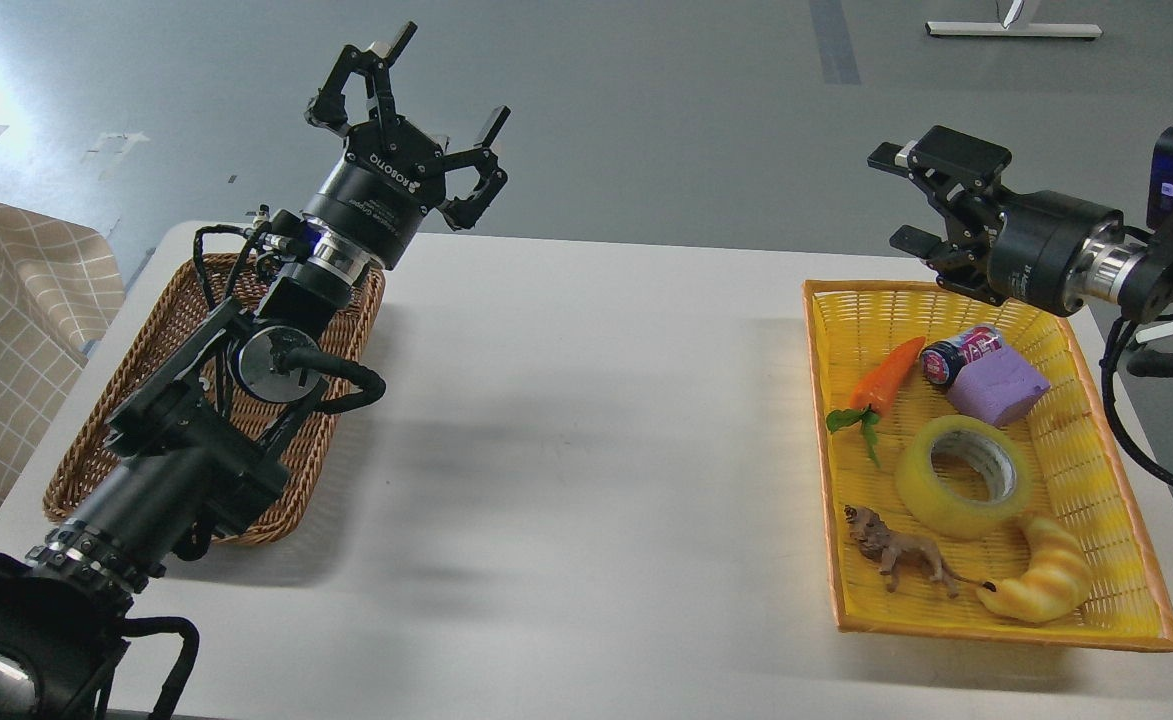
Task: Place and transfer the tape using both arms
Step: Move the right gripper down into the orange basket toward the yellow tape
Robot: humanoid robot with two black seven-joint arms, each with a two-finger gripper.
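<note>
The tape (962, 476), a translucent yellow roll with a grey-white core, lies flat in the yellow tray (1106, 625) at the right of the table. My right gripper (904, 200) is open and empty, pointing left, held above the tray's far edge, well away from the tape. My left gripper (424, 95) is open and empty, raised above the far end of the brown wicker basket (106, 440) at the left.
The yellow tray also holds a toy carrot (884, 378), a small can (954, 354), a purple block (998, 386), a toy lion (898, 556) and a croissant toy (1044, 582). A checked cloth (6, 330) lies at the far left.
</note>
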